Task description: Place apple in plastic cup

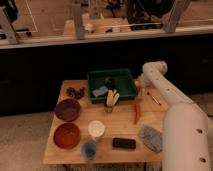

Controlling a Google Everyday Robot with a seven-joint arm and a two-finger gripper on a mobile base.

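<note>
The apple (138,87) shows as a small orange-yellow patch at the upper right of the counter (120,127), just beside the right wall of the green bin (111,85); the end effector (140,83) hangs right over it, fingers apart; whether they touch the fruit cannot be told; the white arm (165,95) runs from there down to the robot's bulky white body (185,135) at the lower right of the frame.

The plastic cup (89,149), blue and short, stands near the counter's front edge, lower left of centre, well apart from the apple and the end effector; the taller white cup (96,129) stands just behind it; a reddish-brown bowl (66,135) sits to the left of both cups, and a purple bowl (67,109) lies behind that one.

Between the cups and the apple lie a long red-orange chili pepper (137,112), a yellowish object (112,98) at the bin's front wall, a black rectangular item (123,143) and a grey cloth (151,137); a thin stick-like thing (153,98) lies under the arm; a blue-grey piece (100,91) and a dark lump (108,80) rest inside the bin; a dark cluster (76,92) sits left of the bin.

The counter is pale wood on a speckled floor (25,145); behind it runs a dark low wall (45,65) topped by a railing with grey posts (78,22); a second wooden table (100,27) shows beyond it at the top of the frame.
</note>
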